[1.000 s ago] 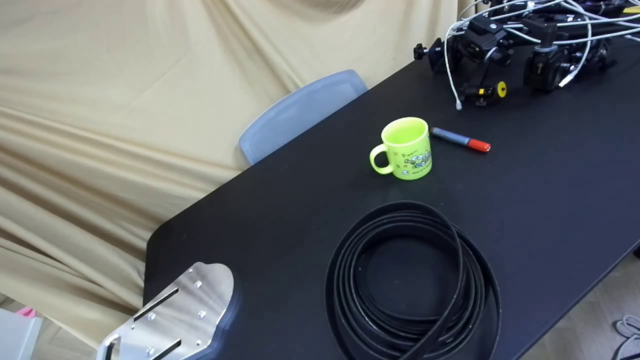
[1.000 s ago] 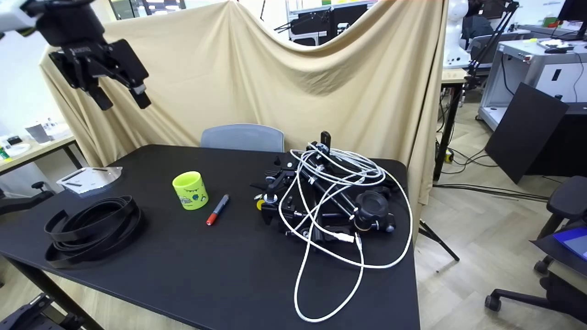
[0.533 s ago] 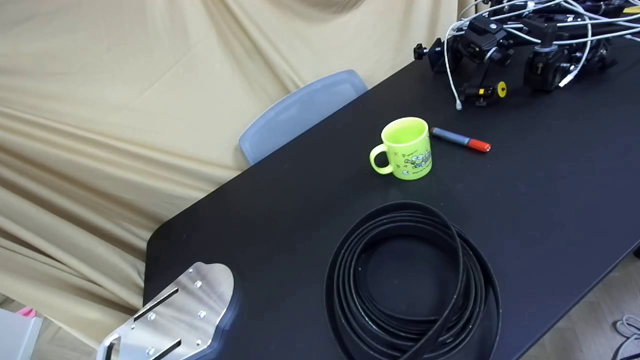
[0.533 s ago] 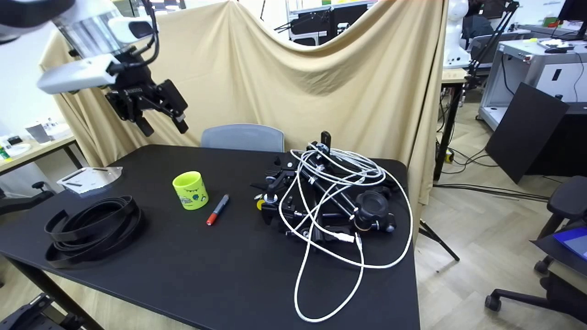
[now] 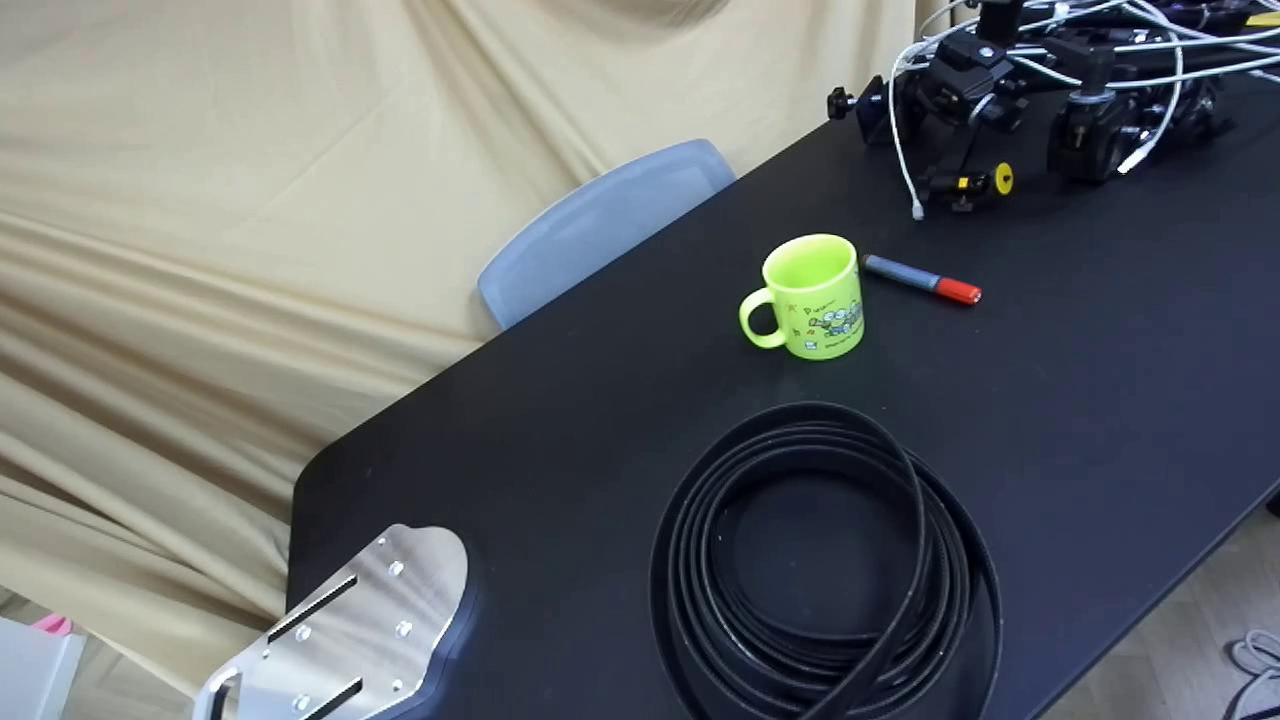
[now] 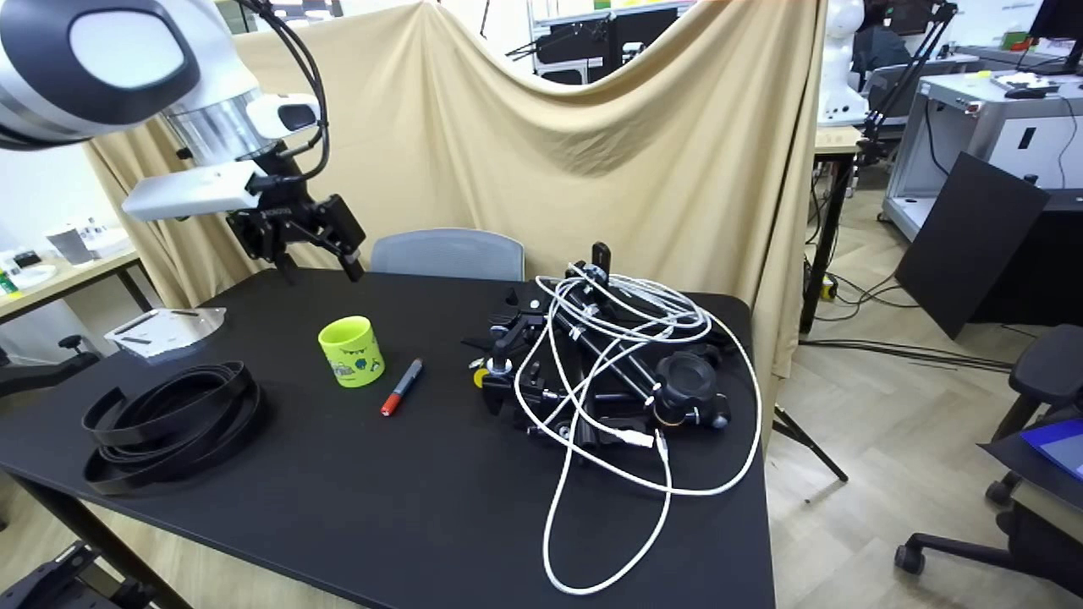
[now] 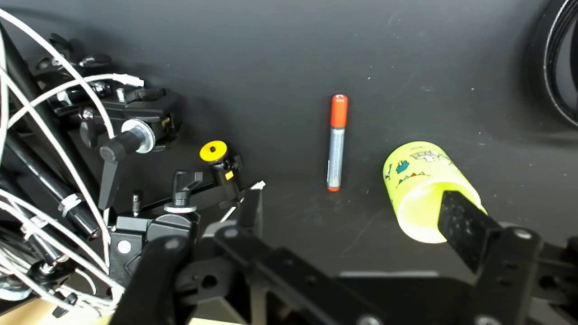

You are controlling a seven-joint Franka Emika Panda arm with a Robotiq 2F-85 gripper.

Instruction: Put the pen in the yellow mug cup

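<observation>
Black counter (image 6: 381, 507); pen (image 7: 337, 144) flat beside upright mug (image 7: 417, 178); fingers (image 7: 467, 232) wide apart, empty; best centre over pen, then descend clear of mug.

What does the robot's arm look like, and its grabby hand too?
The arm is white and rounded, with dark patches, a shiny silver ring and black cables. The gripper is black, with two flat-tipped fingers and faint lettering too blurry to read.
</observation>
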